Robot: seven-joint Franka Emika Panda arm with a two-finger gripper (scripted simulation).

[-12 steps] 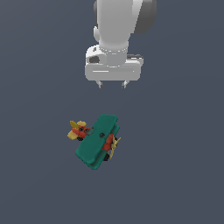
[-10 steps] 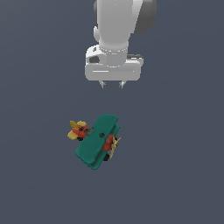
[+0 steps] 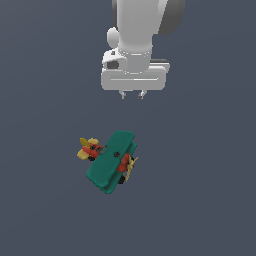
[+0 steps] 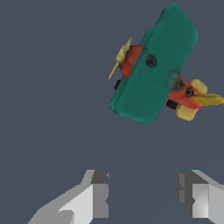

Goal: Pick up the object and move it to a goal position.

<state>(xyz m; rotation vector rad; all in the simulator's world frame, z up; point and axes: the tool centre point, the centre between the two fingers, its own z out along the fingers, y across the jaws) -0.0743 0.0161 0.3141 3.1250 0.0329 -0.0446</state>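
The toy biplane (image 3: 111,161) lies on the dark grey floor, with broad teal-green wings, a red-orange body, yellow tail fins toward the exterior view's left and a yellow propeller toward its right. It also shows in the wrist view (image 4: 153,65), seen from above. My gripper (image 3: 132,94) hangs well above and behind the plane, apart from it. It is open and empty. In the wrist view the gripper (image 4: 142,192) has its two grey fingers (image 4: 99,194) spread with bare floor between them, and the plane lies beyond the fingertips.
The floor (image 3: 45,210) is a plain dark grey surface all around the plane. The white arm (image 3: 145,30) rises out of the exterior view's top edge.
In the exterior view the two fingertips now show closer together than 0.6 s ago and the hand looks slightly turned. The plane has not moved.
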